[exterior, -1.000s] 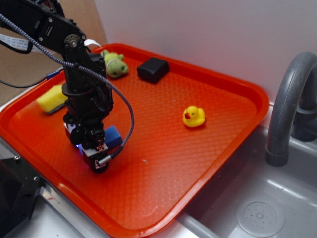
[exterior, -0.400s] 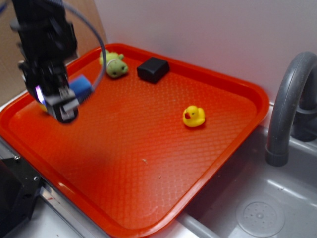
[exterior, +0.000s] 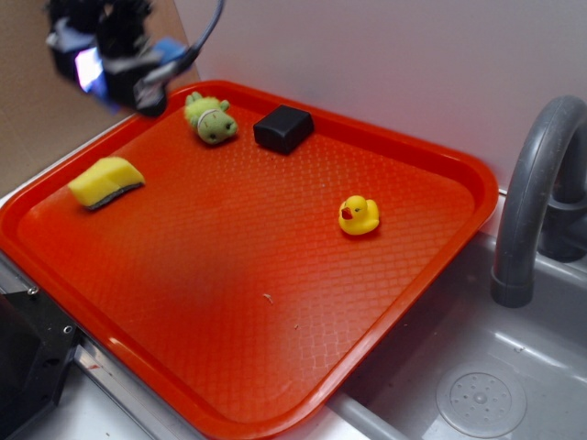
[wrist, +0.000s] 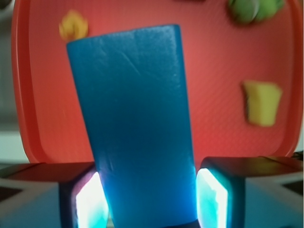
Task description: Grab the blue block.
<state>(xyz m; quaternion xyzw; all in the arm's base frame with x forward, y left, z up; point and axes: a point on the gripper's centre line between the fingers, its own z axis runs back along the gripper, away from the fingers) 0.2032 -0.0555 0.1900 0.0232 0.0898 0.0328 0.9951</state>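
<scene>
The gripper (exterior: 138, 78), jaws pinching the blue block (wrist: 135, 123), has risen to the frame's upper left, high above the red tray (exterior: 275, 302); the grab looks complete.

Orange-red tray (exterior: 275, 367) w/ raised rim sits on a grey counter next to a grey sink (exterior: 477, 385). On the tray: yellow sponge (exterior: 105, 181) near left edge, green plush toy (exterior: 211, 117) and black squarish block (exterior: 283, 128) close together toward the back, yellow rubber duck (exterior: 359, 215) at mid-right, well apart from the rest. Wrist view shows the same tray (wrist: 28, 95) from above w/ duck (wrist: 73, 26), sponge (wrist: 261, 102) and plush (wrist: 251, 8) on it.
</scene>
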